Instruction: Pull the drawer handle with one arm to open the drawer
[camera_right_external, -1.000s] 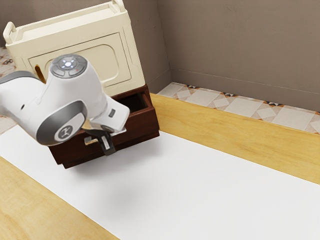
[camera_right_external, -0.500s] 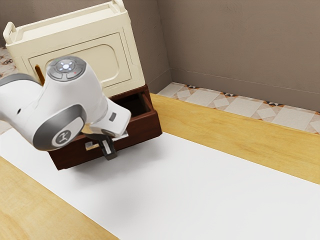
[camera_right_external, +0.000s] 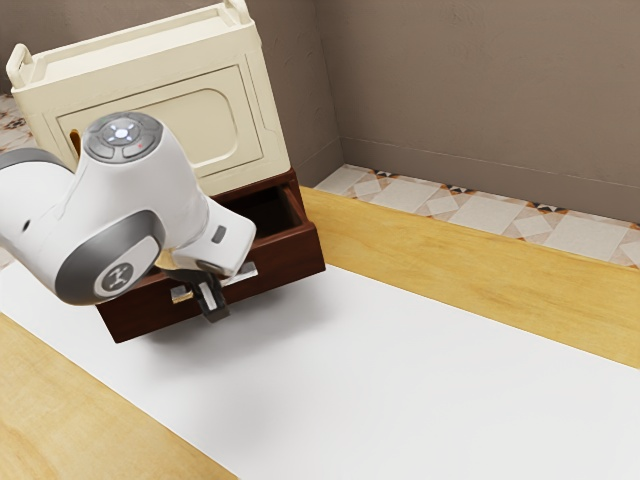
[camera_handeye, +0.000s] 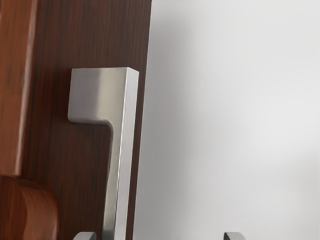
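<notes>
A grey-brown wall stands over patterned floor tiles, behind a wooden table with a white mat across it. The black gripper has its jaws spread, with the bar of the silver handle between them. In the wrist view their tips stand well apart at the picture's edge, the bar much nearer one tip than the other; they do not pinch it.

The handle is fixed to the front of the dark red-brown drawer, which is partly out, its front over the mat. The hand tilts downward at that front, covering the handle's middle. Above it the white arm comes in from the exterior view's left, bends at a bulky joint with grey bands, and slopes down toward the exterior view's right.

The wrist view gives the handle's squared end and the gap between bar and drawer front. The exterior view adds the drawer's dark hollow and the cream cabinet above, with raised grips on top and a rounded panel partly behind the arm.
</notes>
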